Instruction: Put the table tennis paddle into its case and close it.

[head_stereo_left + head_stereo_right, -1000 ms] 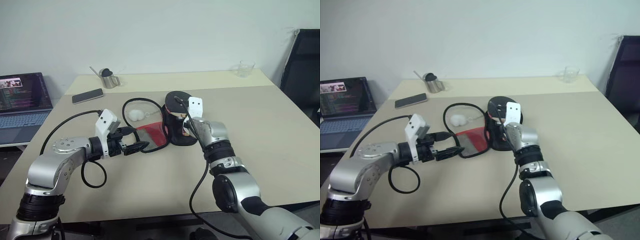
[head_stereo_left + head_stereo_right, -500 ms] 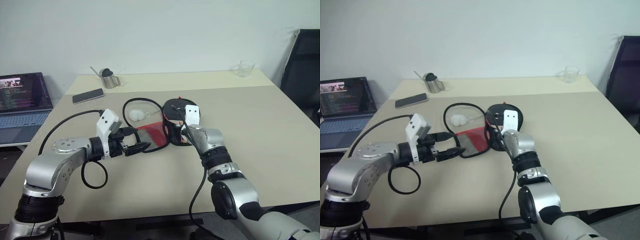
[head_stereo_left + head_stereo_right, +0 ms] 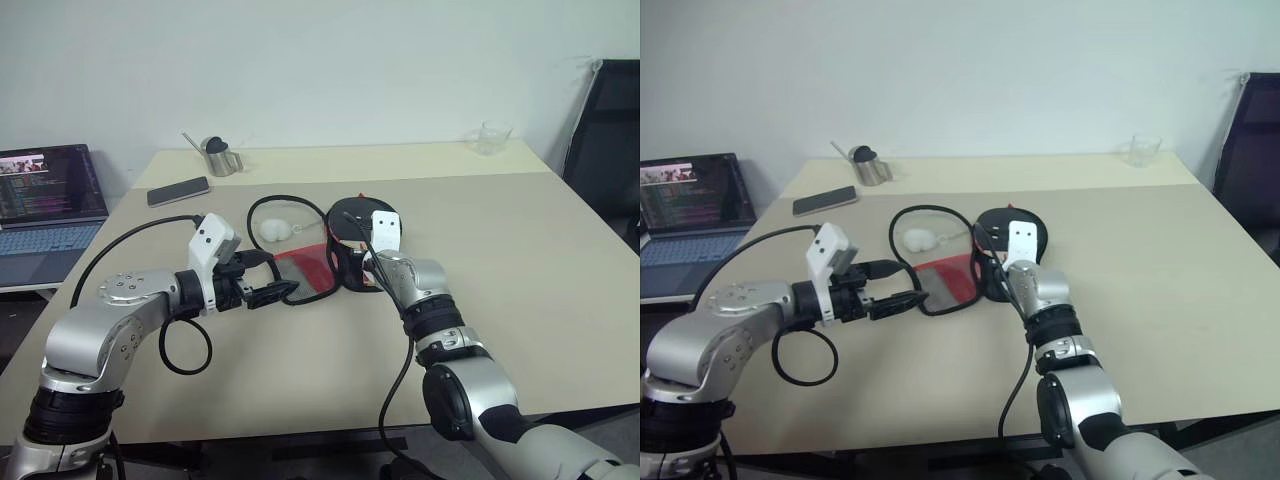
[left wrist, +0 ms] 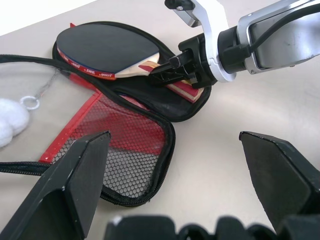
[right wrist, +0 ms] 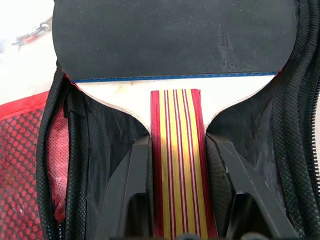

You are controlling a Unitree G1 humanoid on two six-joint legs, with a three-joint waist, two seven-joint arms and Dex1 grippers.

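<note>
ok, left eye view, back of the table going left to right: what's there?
Open laptop with lit screen → dark flat smartphone → small metal pitcher with a handle → clear glass cup → black chair back, off the table's right edge.

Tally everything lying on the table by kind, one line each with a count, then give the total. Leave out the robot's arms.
Table tennis paddle: 1
Paddle case, lying open: 1
White ball charm: 1
Phone: 1
Metal cup: 1
Clear glass: 1
Total: 6
</note>
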